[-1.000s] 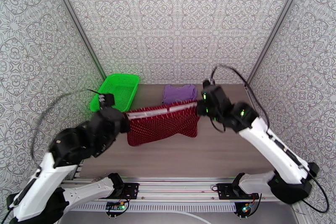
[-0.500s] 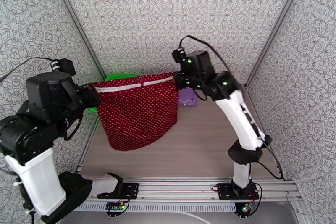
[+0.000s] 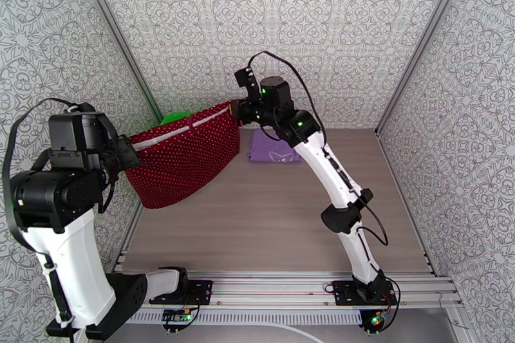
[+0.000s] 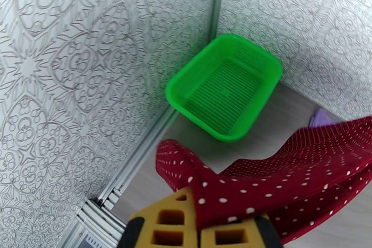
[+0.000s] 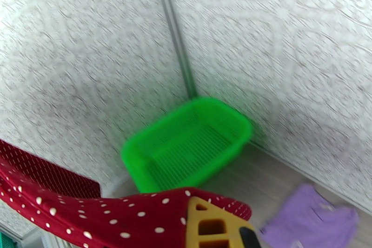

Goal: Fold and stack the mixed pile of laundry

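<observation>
Red dotted garment (image 3: pixel 183 161): aloft at far left, top edge spanning left-right between my left end effector (image 4: pixel 200 226) and right end effector (image 3: pixel 236 111), both clamped on it. Lavender T-shirt (image 3: pixel 274 148): flat on worktop (image 3: pixel 277 228), just right, nearest my right arm.

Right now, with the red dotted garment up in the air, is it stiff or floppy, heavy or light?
Probably very floppy: the red dotted garment sags in a deep drape between the left pincer and right pincer. Likely light, since two small edge grips carry it. Released on one side, it would probably swing and crumple.
</observation>
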### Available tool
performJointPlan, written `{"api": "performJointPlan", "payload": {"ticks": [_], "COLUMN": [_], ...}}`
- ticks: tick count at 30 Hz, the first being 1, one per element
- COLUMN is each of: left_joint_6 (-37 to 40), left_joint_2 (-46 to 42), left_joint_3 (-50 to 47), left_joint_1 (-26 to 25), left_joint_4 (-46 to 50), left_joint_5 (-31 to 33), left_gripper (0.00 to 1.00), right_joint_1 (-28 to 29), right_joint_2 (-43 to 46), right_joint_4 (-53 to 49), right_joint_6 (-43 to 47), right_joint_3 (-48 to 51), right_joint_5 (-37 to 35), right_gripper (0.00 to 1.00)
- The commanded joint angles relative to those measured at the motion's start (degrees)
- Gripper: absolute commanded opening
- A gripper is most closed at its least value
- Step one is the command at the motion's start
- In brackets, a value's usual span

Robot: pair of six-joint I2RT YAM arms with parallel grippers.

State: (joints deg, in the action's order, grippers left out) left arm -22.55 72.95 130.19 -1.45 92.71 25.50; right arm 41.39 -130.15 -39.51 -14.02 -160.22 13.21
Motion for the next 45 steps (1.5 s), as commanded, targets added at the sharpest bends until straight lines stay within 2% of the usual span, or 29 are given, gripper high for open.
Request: {"api": "performJointPlan", "payload": {"ticks": [1,4,7,9,12,16,21,24,26,29,31,33,37,45], "left_joint_6": [-2.7,-6.3,-11.3,-15.3,-23.6,-32.3,-37.2,-40.7,-44.0,-46.9,-47.2,-46.6,-45.0,-39.5], "left_joint_2": [-5.5,-14.1,-23.4,-29.3,-38.4,-46.1,-45.8,-42.2,-37.3,-25.9,-18.1,-11.5,0.2,24.3], "left_joint_3": [-6.3,-23.3,-40.5,-50.8,-65.0,-74.6,-79.0,-81.0,-81.5,-78.0,-74.7,-72.9,-71.2,-58.1], "left_joint_1": [1.1,1.0,0.3,-1.4,-6.4,-13.6,-21.2,-29.8,-39.4,-52.2,-56.5,-58.3,-59.5,-62.2], "left_joint_4": [1.3,-3.8,-8.7,-11.1,-14.5,-16.9,-21.9,-27.2,-31.8,-34.9,-36.3,-40.4,-51.0,-58.7], "left_joint_5": [4.0,-0.8,-12.1,-19.6,-26.5,-29.3,-31.7,-29.4,-24.7,-15.4,-13.1,-13.7,-19.2,-28.8], "left_gripper": [0.0,0.0,0.0,0.0,0.0,0.0,0.0,0.0,0.0,0.0,0.0,0.0,0.0,0.0], "right_joint_1": [-2.6,-3.1,-3.9,-4.9,-7.2,-11.2,-14.8,-16.3,-17.2,-18.5,-19.5,-20.3,-22.0,-23.6], "right_joint_2": [-1.5,-1.3,-0.1,2.2,7.1,13.3,18.2,20.8,22.2,23.5,23.8,24.2,24.9,25.1], "right_joint_4": [6.6,6.1,5.3,6.7,11.9,16.3,15.4,15.1,14.9,14.2,13.3,12.4,10.9,8.2], "right_joint_6": [-1.9,1.0,4.0,4.1,3.3,1.9,3.8,5.0,5.8,6.7,7.3,7.8,9.5,14.0], "right_joint_3": [3.2,10.3,20.7,29.2,43.5,56.6,63.3,66.5,68.4,69.9,70.4,71.0,72.4,75.1], "right_joint_5": [1.0,0.6,-1.9,-3.5,-4.9,-6.0,-8.6,-9.6,-10.4,-11.3,-11.9,-12.5,-14.3,-20.0], "right_gripper": [0.0,0.0,0.0,0.0,0.0,0.0,0.0,0.0,0.0,0.0,0.0,0.0,0.0,0.0]}}
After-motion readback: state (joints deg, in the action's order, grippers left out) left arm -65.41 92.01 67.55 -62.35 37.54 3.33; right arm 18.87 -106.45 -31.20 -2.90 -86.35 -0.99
